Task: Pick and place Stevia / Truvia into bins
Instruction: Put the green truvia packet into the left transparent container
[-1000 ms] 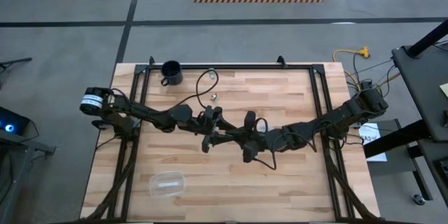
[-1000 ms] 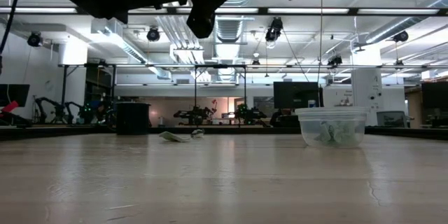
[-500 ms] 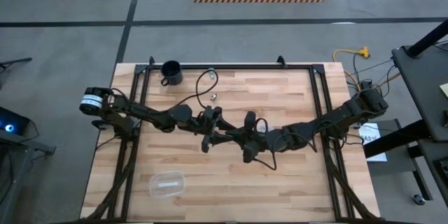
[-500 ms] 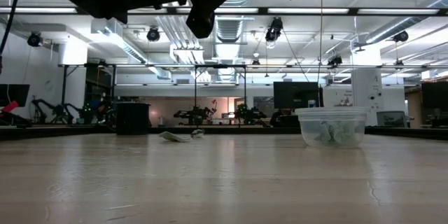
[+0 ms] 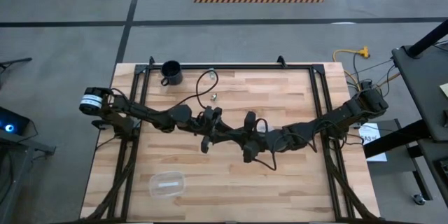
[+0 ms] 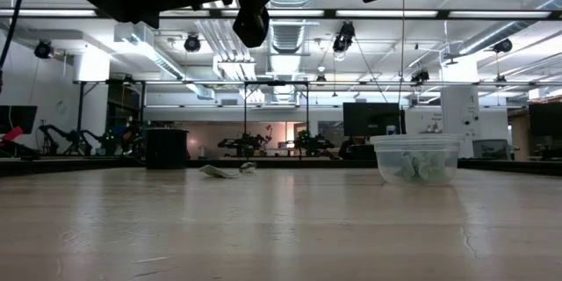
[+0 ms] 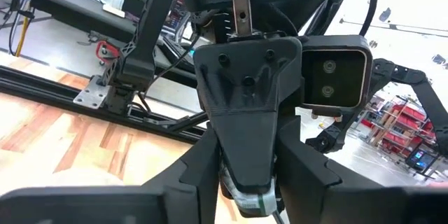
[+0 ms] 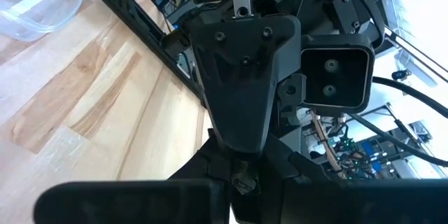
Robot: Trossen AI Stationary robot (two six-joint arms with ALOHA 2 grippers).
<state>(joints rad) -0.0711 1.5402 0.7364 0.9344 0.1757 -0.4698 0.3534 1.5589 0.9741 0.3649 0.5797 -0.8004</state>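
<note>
Right hand (image 7: 246, 189) pinched shut on a Stevia packet (image 7: 250, 201), nose to nose with my left hand (image 8: 241, 173) in mid-air. If I release early, it flutters onto the desk (image 5: 280, 98), well short of the tub (image 5: 166, 184).

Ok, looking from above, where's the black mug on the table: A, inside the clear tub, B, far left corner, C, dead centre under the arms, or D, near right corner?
B: the black mug stands by the table's far left corner, apart from the arms.
</note>
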